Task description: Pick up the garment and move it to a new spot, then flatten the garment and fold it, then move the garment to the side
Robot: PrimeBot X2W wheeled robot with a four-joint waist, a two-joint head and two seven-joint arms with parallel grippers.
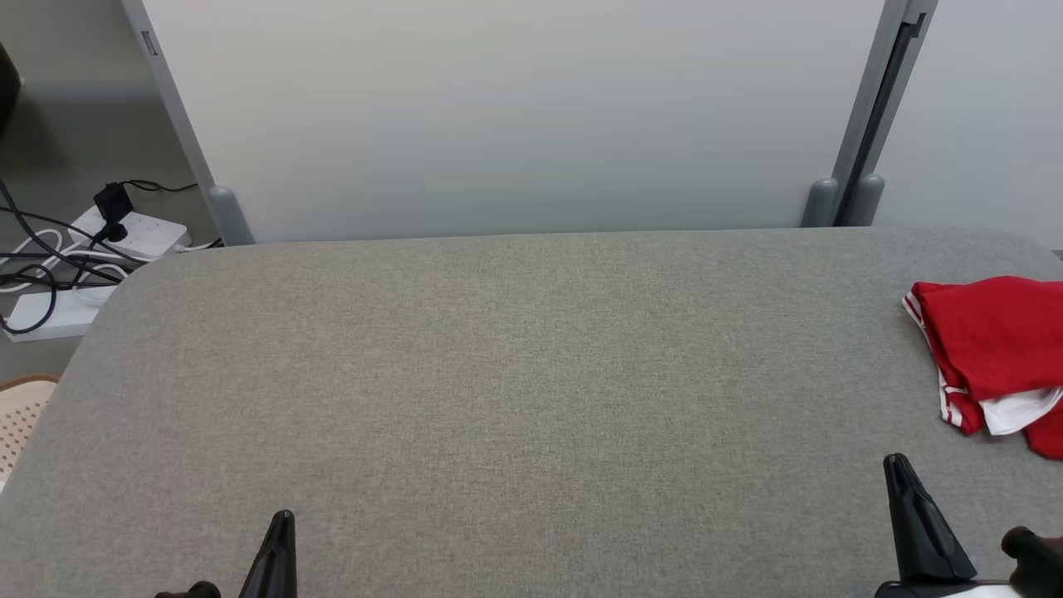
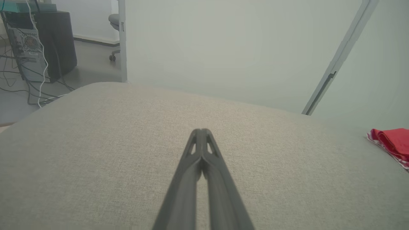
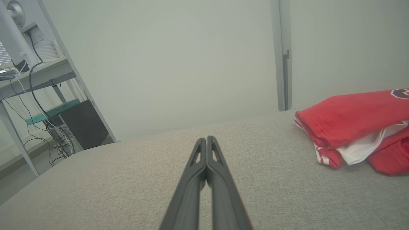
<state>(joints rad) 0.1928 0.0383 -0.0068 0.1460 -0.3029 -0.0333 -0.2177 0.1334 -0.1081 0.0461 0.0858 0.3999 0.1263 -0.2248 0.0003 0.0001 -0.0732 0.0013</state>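
Red crumpled fabric garment [image 1: 992, 340] sits at the right edge of the grey cloth counter [image 1: 498, 374]. My left hand [image 1: 283, 517] and right hand [image 1: 896, 462] are pinched closed, empty; reaching unopened, I could shove it off.

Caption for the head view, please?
Bunched red-and-white fabric garment at right of grey fabric-covered table; left gripper, right gripper shut.

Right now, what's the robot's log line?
red-and-white cloth garment: lying, right side of grey padded table | left gripper: shut, empty | right gripper: shut, empty
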